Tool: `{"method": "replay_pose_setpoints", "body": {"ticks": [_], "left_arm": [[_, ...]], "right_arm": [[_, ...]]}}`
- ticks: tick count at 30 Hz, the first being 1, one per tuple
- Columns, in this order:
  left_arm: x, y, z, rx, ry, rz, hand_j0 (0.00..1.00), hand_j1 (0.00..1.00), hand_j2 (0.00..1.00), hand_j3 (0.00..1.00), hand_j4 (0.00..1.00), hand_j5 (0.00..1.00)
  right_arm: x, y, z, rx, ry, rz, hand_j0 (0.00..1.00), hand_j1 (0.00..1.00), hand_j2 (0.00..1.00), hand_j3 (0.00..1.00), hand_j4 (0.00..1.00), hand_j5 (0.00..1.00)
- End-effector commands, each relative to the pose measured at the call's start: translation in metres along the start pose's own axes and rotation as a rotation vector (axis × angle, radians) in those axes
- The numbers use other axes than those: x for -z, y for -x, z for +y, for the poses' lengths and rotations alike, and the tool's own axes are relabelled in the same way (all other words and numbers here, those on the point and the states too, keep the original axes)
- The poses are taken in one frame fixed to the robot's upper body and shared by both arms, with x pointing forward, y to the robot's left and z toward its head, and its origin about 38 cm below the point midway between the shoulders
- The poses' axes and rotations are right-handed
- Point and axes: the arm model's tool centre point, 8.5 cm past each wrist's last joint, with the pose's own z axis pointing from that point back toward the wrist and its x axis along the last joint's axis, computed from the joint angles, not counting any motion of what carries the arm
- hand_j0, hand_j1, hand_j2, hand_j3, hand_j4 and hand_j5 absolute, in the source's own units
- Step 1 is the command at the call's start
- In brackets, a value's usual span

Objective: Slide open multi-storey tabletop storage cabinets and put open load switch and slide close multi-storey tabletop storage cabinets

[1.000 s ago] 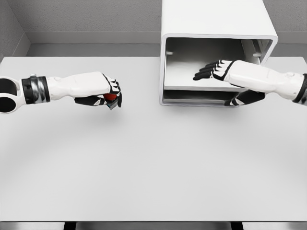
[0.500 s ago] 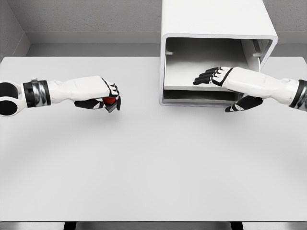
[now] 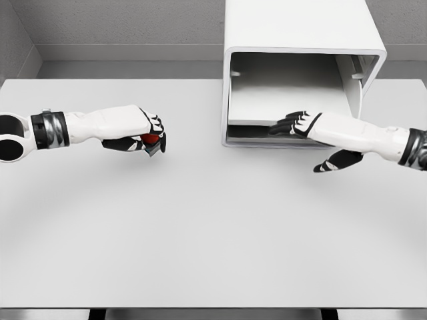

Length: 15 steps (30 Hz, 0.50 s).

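A white storage cabinet (image 3: 300, 27) stands at the back of the table, right of centre, its front open and a shelf (image 3: 280, 113) showing inside. My right hand (image 3: 303, 137) lies at the shelf's front edge, fingers (image 3: 288, 125) flat and spread over the lip, thumb hanging below; it holds nothing. Out over the left part of the table, my left hand (image 3: 148, 137) is shut on a small load switch (image 3: 153, 139) with a red part, mostly hidden by the fingers.
The white table (image 3: 213, 227) stretches wide in front of both arms. A grey wall runs behind the cabinet, and the table's front edge shows at the bottom of the view.
My right hand has drawn back out of the cabinet's inside, toward me and downward, to the shelf's front edge. The left hand with the switch has shifted only slightly.
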Motion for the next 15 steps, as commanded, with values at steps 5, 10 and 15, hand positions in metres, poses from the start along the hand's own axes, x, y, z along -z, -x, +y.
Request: {"method": "replay_pose_setpoints", "body": {"ticks": [5, 10, 15], "left_arm": [[-0.001, 0.000, 0.003, -0.005, -0.011, 0.001, 0.46, 0.46, 0.46, 0.46, 0.46, 0.46], [-0.001, 0.002, 0.002, -0.006, -0.011, 0.008, 0.46, 0.46, 0.46, 0.46, 0.46, 0.46], [-0.002, 0.003, 0.002, -0.006, -0.009, 0.009, 0.46, 0.46, 0.46, 0.46, 0.46, 0.46]], "right_arm": [[-0.007, -0.010, -0.018, -0.042, 0.028, -0.013, 1.00, 1.00, 1.00, 1.00, 1.00, 1.00], [-0.007, 0.010, -0.007, 0.017, 0.039, 0.032, 1.00, 1.00, 1.00, 1.00, 1.00, 1.00], [-0.010, 0.021, -0.006, 0.027, 0.034, 0.064, 1.00, 1.00, 1.00, 1.00, 1.00, 1.00]]}}
